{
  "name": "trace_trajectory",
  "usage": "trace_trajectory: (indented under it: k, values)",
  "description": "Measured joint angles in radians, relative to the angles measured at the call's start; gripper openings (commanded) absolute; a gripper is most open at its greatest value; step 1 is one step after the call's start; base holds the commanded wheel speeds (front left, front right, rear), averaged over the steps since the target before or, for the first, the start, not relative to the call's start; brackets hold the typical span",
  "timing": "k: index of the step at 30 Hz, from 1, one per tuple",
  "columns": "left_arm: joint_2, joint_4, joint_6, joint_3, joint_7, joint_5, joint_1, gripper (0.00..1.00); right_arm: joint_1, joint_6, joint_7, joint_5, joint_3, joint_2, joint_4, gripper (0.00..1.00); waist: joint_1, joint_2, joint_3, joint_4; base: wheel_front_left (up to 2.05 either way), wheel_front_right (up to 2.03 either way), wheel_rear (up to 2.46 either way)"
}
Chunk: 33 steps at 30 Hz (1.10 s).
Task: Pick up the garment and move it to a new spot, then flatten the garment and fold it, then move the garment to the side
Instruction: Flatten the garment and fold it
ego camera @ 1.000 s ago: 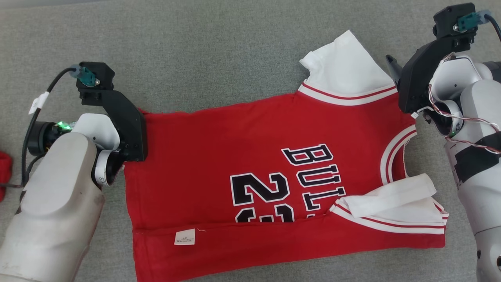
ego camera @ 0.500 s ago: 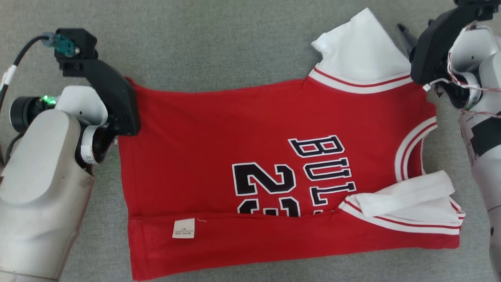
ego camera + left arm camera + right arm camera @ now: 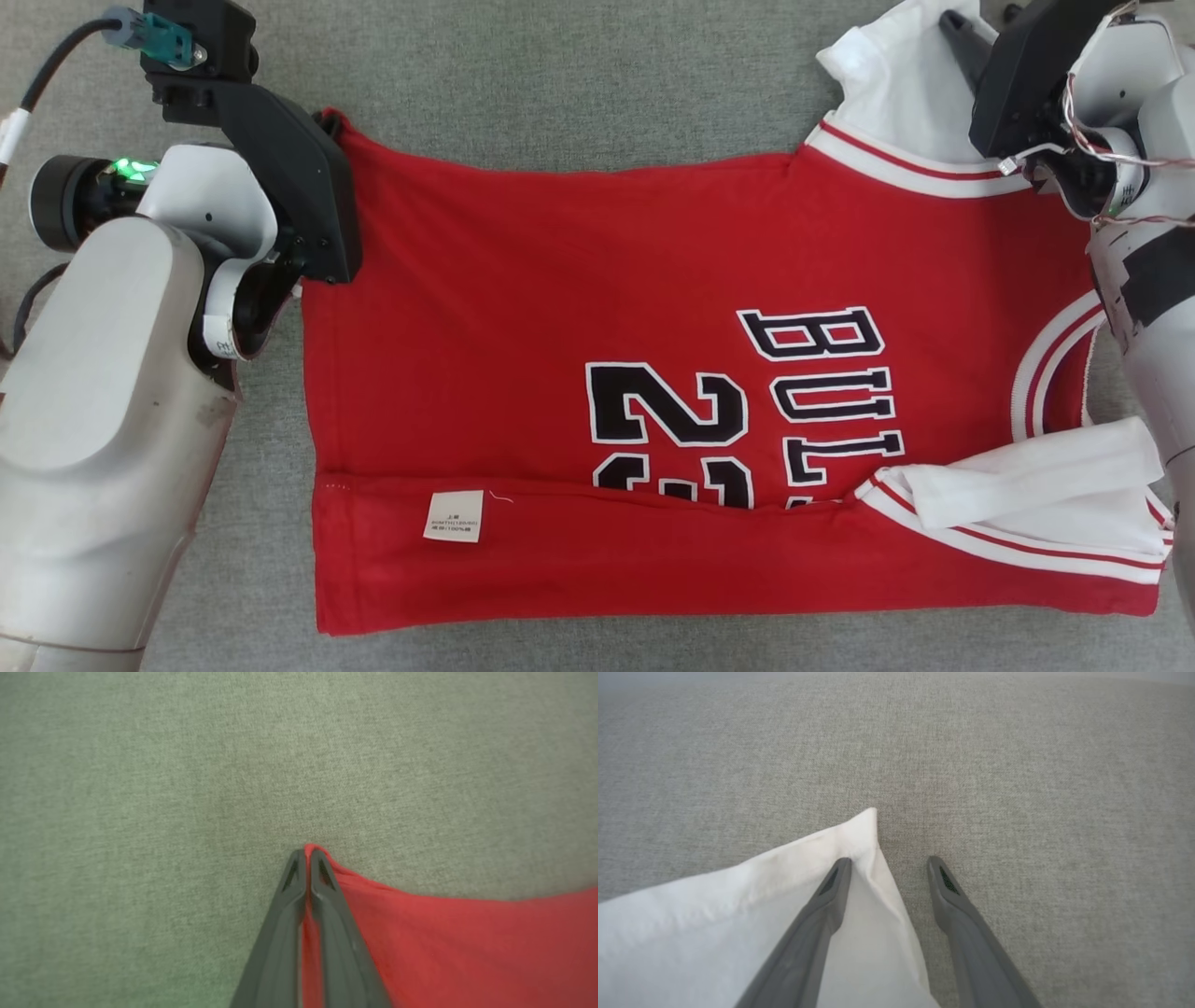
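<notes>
Red basketball jersey (image 3: 560, 280) spread out on the grey cloth top (image 3: 560, 75), reaching from left to right across the middle of the head view. Lower edge in the picture folded up over the front, with a small white tag (image 3: 454, 515) on the fold near the lower left. Black letters and a big black number (image 3: 667, 415) right of the middle, partly tucked under the fold. Upper white sleeve (image 3: 887, 65) at the top right, lower white sleeve (image 3: 1036, 476) at the bottom right, lying on the red.

Left gripper (image 3: 306, 854) at the upper left corner of the jersey: fingers pressed tight together, with a bit of red corner pinched between them and poking out past the tips.

Right gripper (image 3: 889, 863) at the top right, by the upper white sleeve: fingers apart, holding nothing. One finger (image 3: 822, 905) over the white cloth near its pointed corner, the other over the bare grey top just beside the sleeve edge.
</notes>
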Motion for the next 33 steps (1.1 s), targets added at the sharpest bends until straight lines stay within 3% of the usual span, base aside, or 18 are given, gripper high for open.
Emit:
trace_trajectory:
  k: [1, 2, 13, 21, 26, 33]
  values:
    - [-0.001, -0.001, 0.000, 0.000, 0.000, -0.001, -0.001, 0.00, -0.008, 0.000, 0.008, 0.004, 0.006, 0.000, 0.010, 0.15, 0.0000, 0.0000, 0.002, 0.001, 0.00, 0.00, 0.00]
    - [-0.002, -0.001, 0.000, 0.001, -0.003, -0.004, 0.000, 0.00, -0.015, 0.000, 0.017, 0.005, 0.013, -0.001, 0.018, 0.00, 0.0000, 0.0000, 0.003, 0.002, 0.00, 0.00, 0.00]
    - [-0.022, 0.041, 0.039, 0.024, -0.145, 0.001, 0.038, 0.00, -0.019, 0.000, -0.214, -0.003, 0.020, 0.000, 0.050, 0.00, 0.0001, 0.0002, -0.040, -0.008, 0.00, 0.00, 0.00]
    - [-0.060, 0.095, 0.070, 0.066, -0.343, -0.003, 0.097, 0.00, 0.016, 0.000, -0.371, 0.032, 0.046, -0.001, 0.052, 0.00, 0.0001, 0.0001, -0.109, -0.019, 0.00, 0.00, 0.00]
    - [-0.094, 0.122, 0.060, 0.079, -0.437, -0.025, 0.171, 0.00, 0.107, 0.000, -0.401, 0.098, 0.096, -0.015, 0.008, 0.00, 0.0000, 0.0001, -0.170, -0.021, 0.00, 0.00, 0.00]
    - [-0.131, 0.127, 0.044, 0.084, -0.567, -0.053, 0.313, 0.00, 0.327, 0.000, -0.441, 0.185, 0.154, -0.107, -0.125, 0.00, -0.0001, 0.0001, -0.271, -0.015, 0.00, 0.00, 0.00]
